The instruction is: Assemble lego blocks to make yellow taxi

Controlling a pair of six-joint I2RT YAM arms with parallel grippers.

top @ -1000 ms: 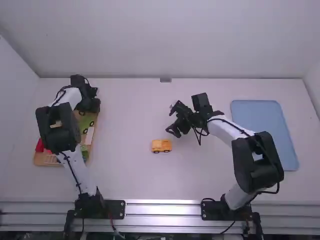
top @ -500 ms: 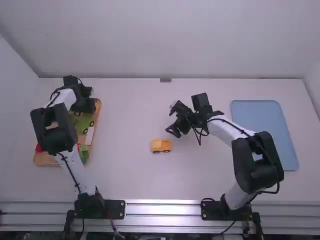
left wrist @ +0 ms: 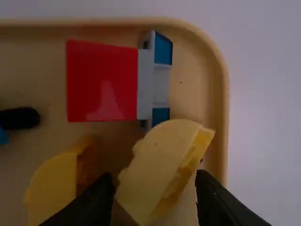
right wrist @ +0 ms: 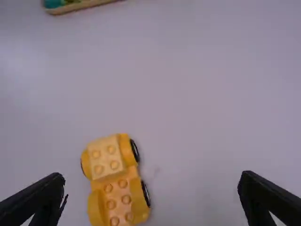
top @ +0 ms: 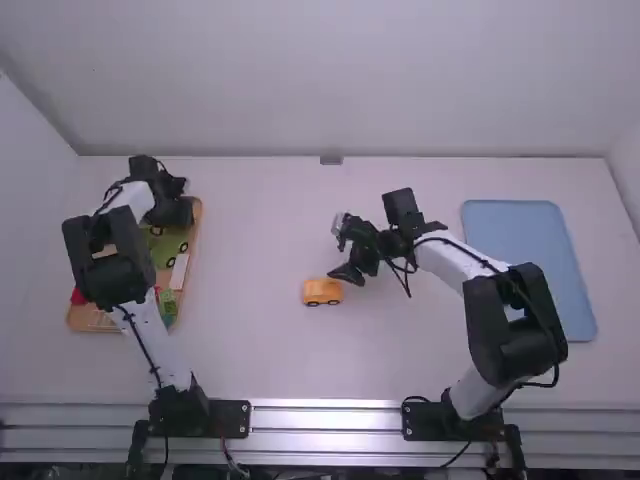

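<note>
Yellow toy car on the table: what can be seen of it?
The yellow car looks like smooth plastic, with black wheels beside bulging fenders. A paler block with four round studs forms one end; more bare studs show behind it. It stands upright on the white table, close to the right gripper, whose jaws are apart and not gripping it.

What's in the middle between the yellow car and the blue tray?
The right arm is: the high view shows it between the car and the tray, its open gripper near the car.
</note>
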